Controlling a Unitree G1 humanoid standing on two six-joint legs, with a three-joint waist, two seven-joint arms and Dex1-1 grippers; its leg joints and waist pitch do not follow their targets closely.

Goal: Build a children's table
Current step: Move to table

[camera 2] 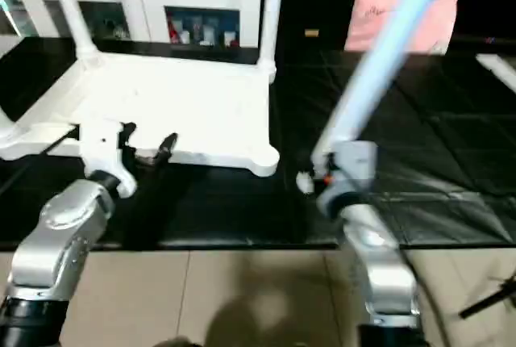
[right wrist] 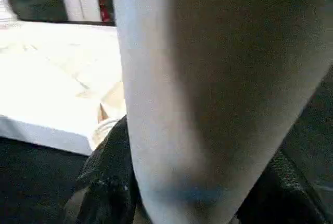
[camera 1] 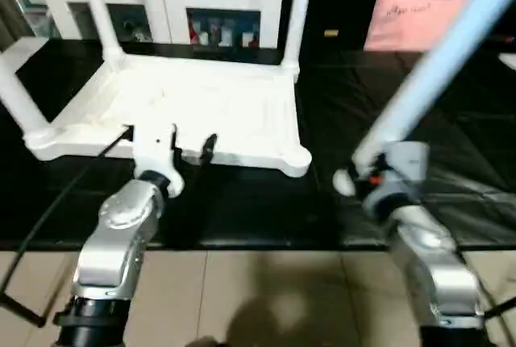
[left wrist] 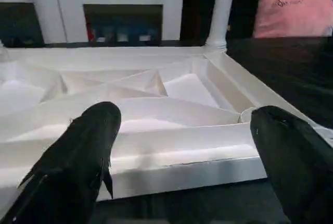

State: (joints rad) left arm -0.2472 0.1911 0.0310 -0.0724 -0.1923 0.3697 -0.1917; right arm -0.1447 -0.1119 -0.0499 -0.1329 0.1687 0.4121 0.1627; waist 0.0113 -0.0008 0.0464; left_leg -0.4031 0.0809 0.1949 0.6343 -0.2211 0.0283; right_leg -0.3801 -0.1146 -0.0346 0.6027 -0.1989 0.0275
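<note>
Gripping a loose table leg [camera 1: 439, 60] near its lower end, the right claw [camera 1: 367, 176] is clamped around the white tube, whose long axis rises away from the claw and leans toward the robot's right. The left claw [camera 1: 171, 147] stands released, its two black fingers [left wrist: 78, 156] spread wide at the near edge of the tabletop [camera 1: 185, 105], just short of the rim. The tabletop lies upside down, ribbed underside facing up, long side running left to right. Three legs are seated in its corner sockets and point straight up: one at the far left [camera 1: 97, 8], one at the far right [camera 1: 297, 8], one at the near left [camera 1: 18, 97]. The near right socket [camera 1: 297, 159] is empty.

The tabletop rests on a black mat [camera 1: 403, 121] over a tiled floor [camera 1: 266, 298]. Behind it stands a white cabinet [camera 1: 161, 0] with glass doors, and a pink cushion [camera 1: 407, 20] lies to the right.
</note>
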